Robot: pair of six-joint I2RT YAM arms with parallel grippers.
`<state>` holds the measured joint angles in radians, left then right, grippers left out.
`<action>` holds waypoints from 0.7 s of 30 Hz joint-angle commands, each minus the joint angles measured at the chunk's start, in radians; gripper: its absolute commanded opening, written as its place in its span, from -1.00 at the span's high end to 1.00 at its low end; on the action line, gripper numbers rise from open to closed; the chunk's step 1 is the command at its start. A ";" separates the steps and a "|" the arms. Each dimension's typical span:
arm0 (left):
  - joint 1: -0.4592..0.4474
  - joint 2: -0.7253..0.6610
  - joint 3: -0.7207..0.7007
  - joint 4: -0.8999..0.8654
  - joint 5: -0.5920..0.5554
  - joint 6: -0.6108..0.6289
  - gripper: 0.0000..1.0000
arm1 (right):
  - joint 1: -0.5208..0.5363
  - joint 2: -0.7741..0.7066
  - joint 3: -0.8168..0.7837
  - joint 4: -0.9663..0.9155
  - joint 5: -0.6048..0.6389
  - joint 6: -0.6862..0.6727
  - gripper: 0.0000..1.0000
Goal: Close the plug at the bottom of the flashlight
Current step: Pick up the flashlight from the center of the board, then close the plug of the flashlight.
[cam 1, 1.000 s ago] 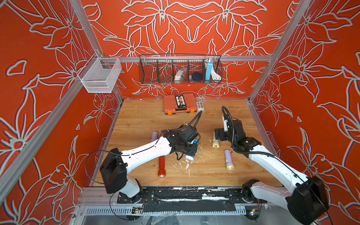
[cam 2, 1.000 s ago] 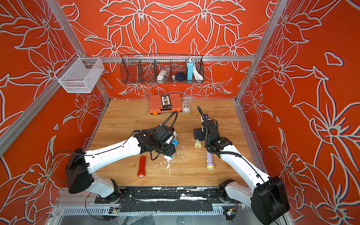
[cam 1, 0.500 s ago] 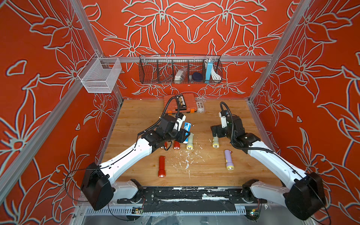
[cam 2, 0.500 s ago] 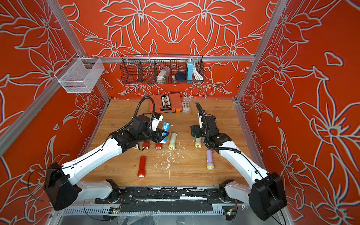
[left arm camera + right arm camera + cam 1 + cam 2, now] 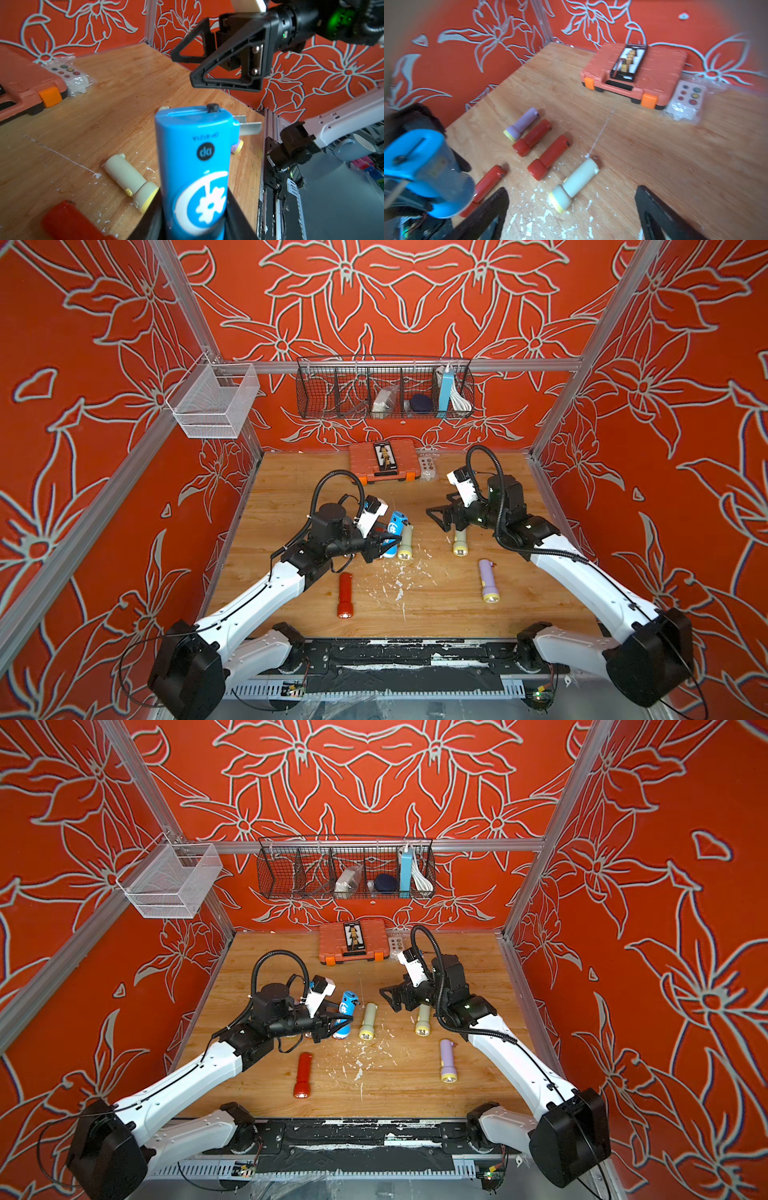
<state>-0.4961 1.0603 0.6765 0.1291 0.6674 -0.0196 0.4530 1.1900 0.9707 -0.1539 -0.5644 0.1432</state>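
Left arm (image 5: 266, 589) has drawn blue flashlight (image 5: 394, 531) slightly forward, held above table (image 5: 440, 605) middle, plug prongs (image 5: 248, 127) sticking out at free end. Left jaws clenched on its body; right jaws released, near. Keep flashlight rigid; press prongs sideways until flush.

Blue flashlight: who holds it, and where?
The left gripper is shut on the blue plastic flashlight, around its body; plug end free. Right gripper: open, empty.

Top cams overhead; wrist cams close, both see flashlight (image 5: 193, 166).
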 commanded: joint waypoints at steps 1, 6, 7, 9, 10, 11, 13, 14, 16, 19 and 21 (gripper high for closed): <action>0.005 -0.038 -0.023 0.115 0.138 0.090 1.00 | -0.004 -0.005 0.054 0.059 -0.305 -0.024 -0.94; 0.005 -0.062 -0.057 0.168 0.226 0.107 1.00 | -0.002 0.030 0.109 0.073 -0.557 -0.026 -0.87; 0.005 -0.096 -0.058 0.168 0.236 0.110 1.00 | -0.002 0.036 0.117 0.077 -0.596 -0.025 -0.85; 0.005 -0.107 -0.058 0.169 0.251 0.116 1.00 | 0.000 0.046 0.126 0.089 -0.654 -0.023 -0.82; 0.004 -0.112 -0.058 0.174 0.262 0.115 1.00 | 0.003 0.052 0.128 0.097 -0.679 -0.018 -0.82; 0.005 -0.113 -0.058 0.184 0.278 0.110 1.00 | 0.007 0.057 0.130 0.102 -0.702 -0.020 -0.80; 0.005 -0.112 -0.060 0.203 0.301 0.098 1.00 | 0.020 0.068 0.136 0.091 -0.730 -0.032 -0.78; 0.005 -0.113 -0.059 0.209 0.312 0.094 1.00 | 0.027 0.076 0.142 0.074 -0.740 -0.045 -0.78; 0.004 -0.112 -0.059 0.214 0.324 0.093 1.00 | 0.040 0.089 0.161 0.022 -0.753 -0.084 -0.76; 0.002 -0.110 -0.058 0.213 0.333 0.096 1.00 | 0.065 0.104 0.177 0.008 -0.756 -0.100 -0.73; 0.000 -0.105 -0.056 0.205 0.336 0.104 1.00 | 0.082 0.117 0.191 0.001 -0.759 -0.106 -0.70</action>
<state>-0.4965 0.9585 0.6128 0.2905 0.9588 0.0616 0.5148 1.2961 1.1160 -0.1360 -1.2617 0.0929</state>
